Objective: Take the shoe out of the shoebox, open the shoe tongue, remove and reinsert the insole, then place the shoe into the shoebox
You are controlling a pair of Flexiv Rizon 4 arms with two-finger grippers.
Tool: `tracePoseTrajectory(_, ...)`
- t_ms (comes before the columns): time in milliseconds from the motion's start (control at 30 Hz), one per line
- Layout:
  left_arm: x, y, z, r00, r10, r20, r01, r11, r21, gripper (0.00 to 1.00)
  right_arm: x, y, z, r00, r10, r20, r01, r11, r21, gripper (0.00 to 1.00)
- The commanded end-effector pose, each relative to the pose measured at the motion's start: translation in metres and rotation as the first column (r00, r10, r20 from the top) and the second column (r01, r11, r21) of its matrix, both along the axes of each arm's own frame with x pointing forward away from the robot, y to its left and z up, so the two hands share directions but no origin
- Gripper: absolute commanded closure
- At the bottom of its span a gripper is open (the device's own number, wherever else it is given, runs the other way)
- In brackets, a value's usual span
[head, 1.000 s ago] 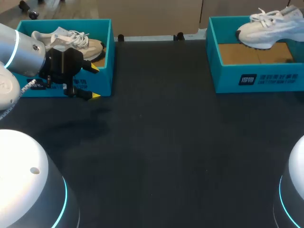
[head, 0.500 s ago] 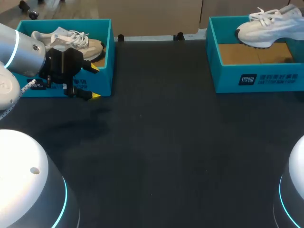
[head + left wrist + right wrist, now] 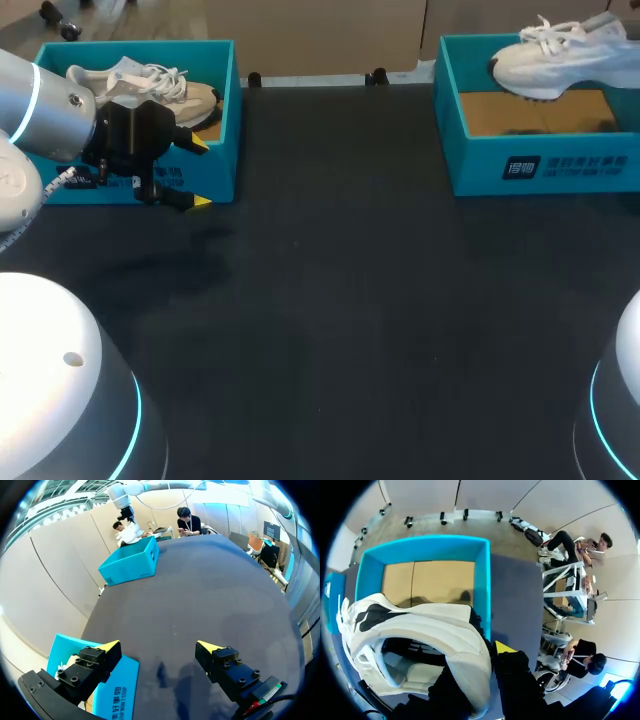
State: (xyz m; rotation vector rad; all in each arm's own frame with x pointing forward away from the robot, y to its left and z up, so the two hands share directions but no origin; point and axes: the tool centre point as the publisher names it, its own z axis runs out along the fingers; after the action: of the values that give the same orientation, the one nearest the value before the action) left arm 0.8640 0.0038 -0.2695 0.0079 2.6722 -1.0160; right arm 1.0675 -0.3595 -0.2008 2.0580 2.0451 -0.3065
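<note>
Table: a dark mat-covered table (image 3: 330, 300) is carrying two teal shoeboxes at its far corners, well apart.
Right shoebox: the right shoebox (image 3: 545, 165) is standing open at the far right, showing a bare brown cardboard floor.
White shoe: the white shoe (image 3: 545, 62) is hanging above the right shoebox, clear of its floor, laces upward and toe pointing toward the table's middle. It is casting a shadow on the cardboard.
Right gripper: in the right wrist view the right gripper (image 3: 482, 665) is pinching the heel wall of the white shoe (image 3: 430, 625). One finger is sitting outside the heel and the other is reaching inside the opening, with the box (image 3: 482, 580) lying below.
Left shoebox: the left shoebox (image 3: 222, 110) is sitting at the far left, with a beige shoe (image 3: 150, 85) lying inside it.
Left gripper: the left gripper (image 3: 197, 172) is hovering at that box's near right corner with its fingers spread wide and nothing between them. In the left wrist view the left gripper (image 3: 159, 646) is holding one finger over the box and the other over the bare table.
</note>
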Motion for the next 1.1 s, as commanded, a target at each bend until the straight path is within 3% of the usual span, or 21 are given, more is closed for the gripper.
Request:
tracePoseTrajectory(33, -0.001, 0.0, 0.001, 1.0, 0.0, -0.001, 0.0, 1.0, 0.003, 0.0, 0.004, 0.004, -0.012, 1.0, -0.009, 0.004, 0.009, 1.0, -0.014, 1.0)
tracePoseTrajectory(667, -0.001, 0.0, 0.001, 1.0, 0.0, -0.001, 0.0, 1.0, 0.003, 0.0, 0.016, 0.012, -0.058, 0.999, -0.025, 0.024, 0.026, 0.999, -0.029, 1.0)
tracePoseTrajectory(1100, -0.001, 0.0, 0.001, 1.0, 0.0, -0.001, 0.0, 1.0, 0.003, 0.0, 0.014, 0.011, -0.082, 0.999, -0.046, 0.027, 0.047, 0.998, -0.048, 1.0)
